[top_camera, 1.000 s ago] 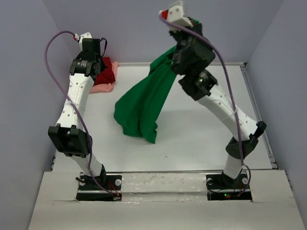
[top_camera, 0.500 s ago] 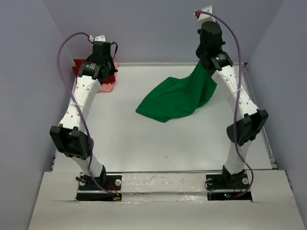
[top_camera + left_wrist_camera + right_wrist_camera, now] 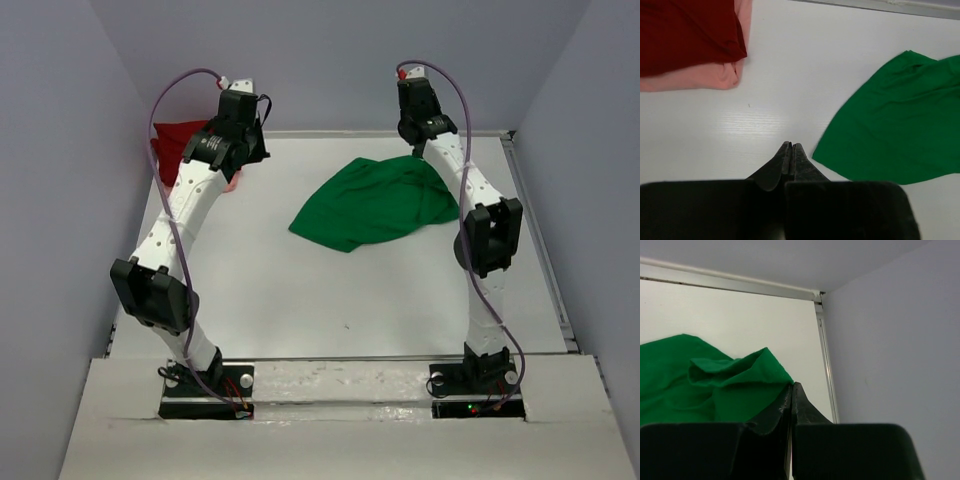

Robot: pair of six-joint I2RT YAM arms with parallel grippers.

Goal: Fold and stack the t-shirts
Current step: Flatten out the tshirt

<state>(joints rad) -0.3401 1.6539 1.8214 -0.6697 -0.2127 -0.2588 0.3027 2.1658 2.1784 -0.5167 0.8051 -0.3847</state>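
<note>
The bright green t-shirt [image 3: 375,200] lies crumpled on the far middle-right of the table; it also shows in the left wrist view [image 3: 900,130] and the right wrist view [image 3: 715,390]. My right gripper [image 3: 424,150] [image 3: 792,385] is well above the table at the shirt's far right corner, shut on its edge. The dark red t-shirt [image 3: 175,145] [image 3: 685,35] lies on the salmon pink t-shirt [image 3: 705,80] [image 3: 232,182] at the far left. My left gripper [image 3: 250,150] [image 3: 791,146] is shut and empty, above bare table between the pile and the green shirt.
A metal rail [image 3: 827,370] runs along the table's right edge and another along the back edge [image 3: 890,4]. Grey walls [image 3: 590,150] close in the left, back and right sides. The white tabletop [image 3: 330,290] stretches toward the arm bases.
My right arm swung the green t-shirt from mid-air over to the right and lowered it onto the table. My left arm moved right, off the red and pink pile.
</note>
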